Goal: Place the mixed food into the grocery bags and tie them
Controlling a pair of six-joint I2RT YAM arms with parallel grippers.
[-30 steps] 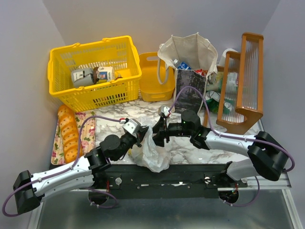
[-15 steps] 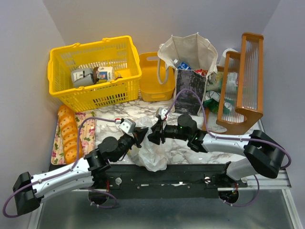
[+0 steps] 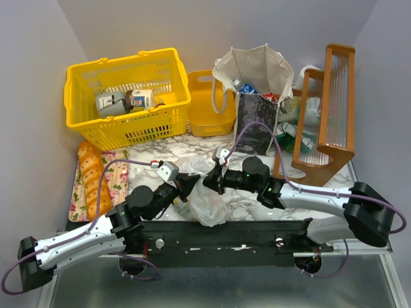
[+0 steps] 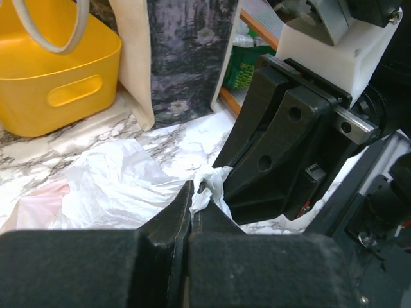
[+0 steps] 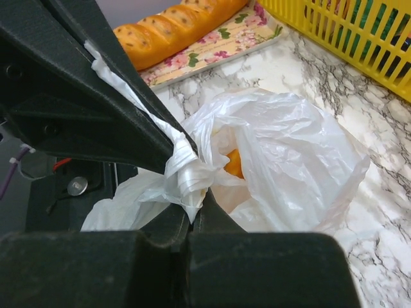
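The thin white plastic bag [image 3: 205, 204] lies bunched near the table's front edge, between both arms. An orange [image 5: 234, 164] shows through its opening. My left gripper [image 3: 188, 187] is shut on a twisted strip of the bag's handle [image 4: 209, 185]. My right gripper [image 3: 208, 181] faces it tip to tip and is shut on a knotted white wad of the bag [image 5: 187, 178]. The beige canvas tote [image 3: 256, 72] stands upright at the back, with a blue-labelled bottle [image 3: 246, 87] and a red packet [image 3: 272, 97] showing inside.
A yellow basket [image 3: 128, 96] with cartons stands back left, with a small yellow bin [image 3: 207, 106] beside the tote. Bread loaves [image 3: 92, 179] lie on a floral tray at the left. A wooden rack [image 3: 327, 112] stands at the right, green packets [image 3: 287, 136] beside it.
My right gripper has stayed at the bag and shut on its twisted plastic. The left gripper, still shut on the handle, has barely moved.
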